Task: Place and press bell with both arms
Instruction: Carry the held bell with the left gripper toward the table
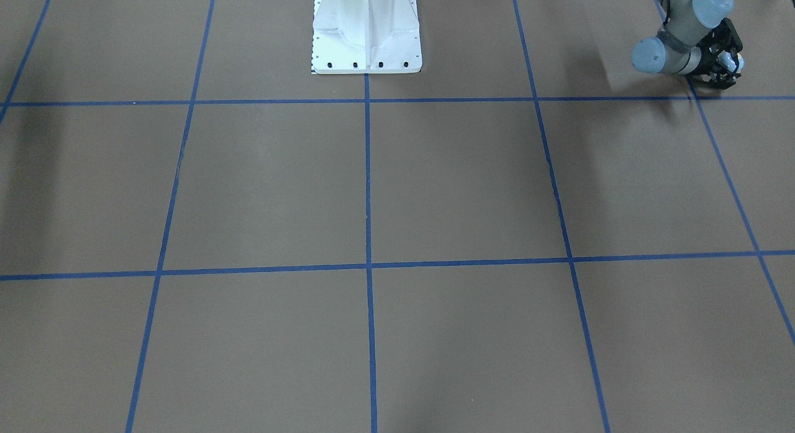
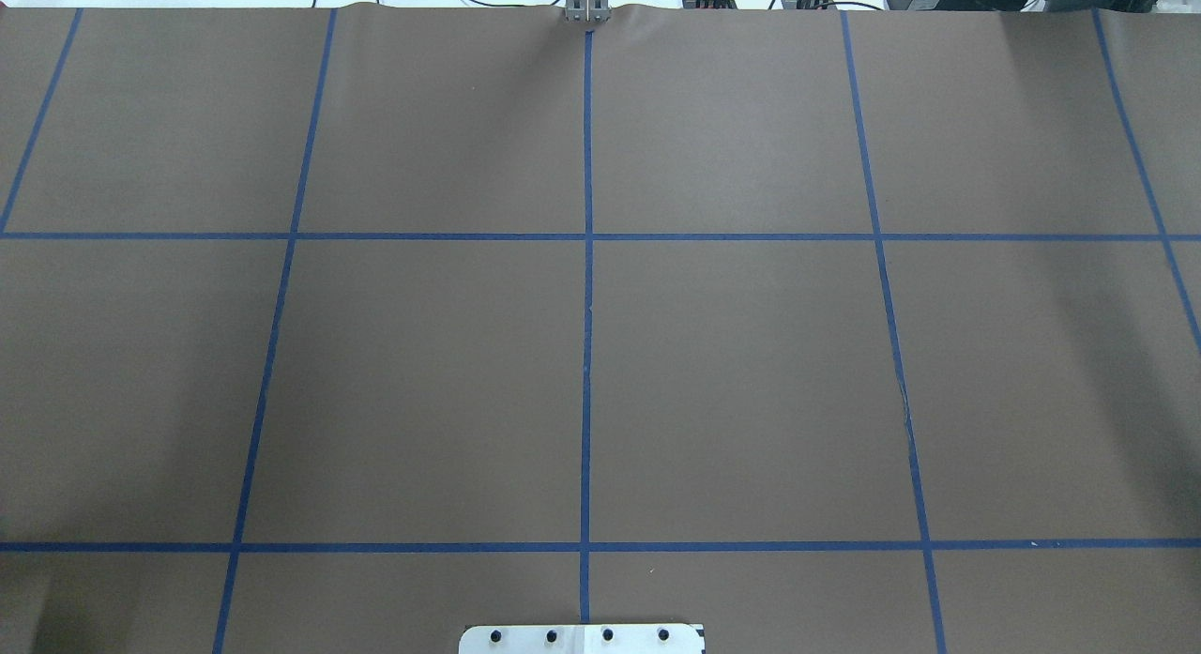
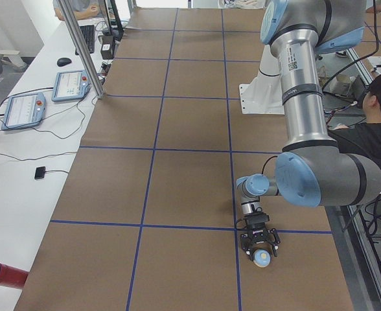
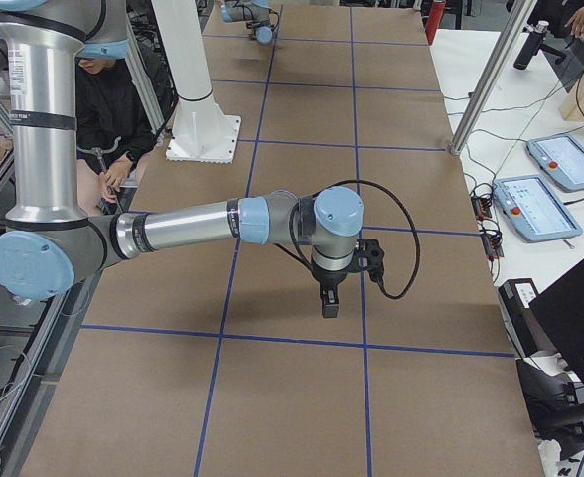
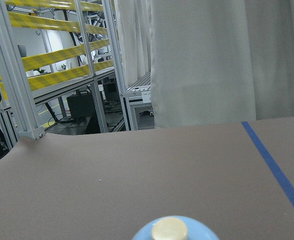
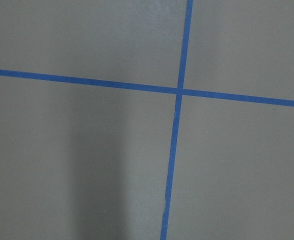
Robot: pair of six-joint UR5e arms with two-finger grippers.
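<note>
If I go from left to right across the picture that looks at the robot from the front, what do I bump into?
White pedestal → left arm → left gripper at the arm's right end, with the bell in it.

No legible text, brand or number in any view. Left arm (image 3: 300, 84) carries a white sticker (image 3: 292, 62) with a dark code-like patch on its upper tube, too small to read; the two teach pendants (image 3: 24, 109) on the side bench show lit screens, content unreadable. Yellow diagonal-striped warning bands (image 5: 62, 55) on the frame rails (image 5: 17, 90) in the left wrist view bear no words.
</note>
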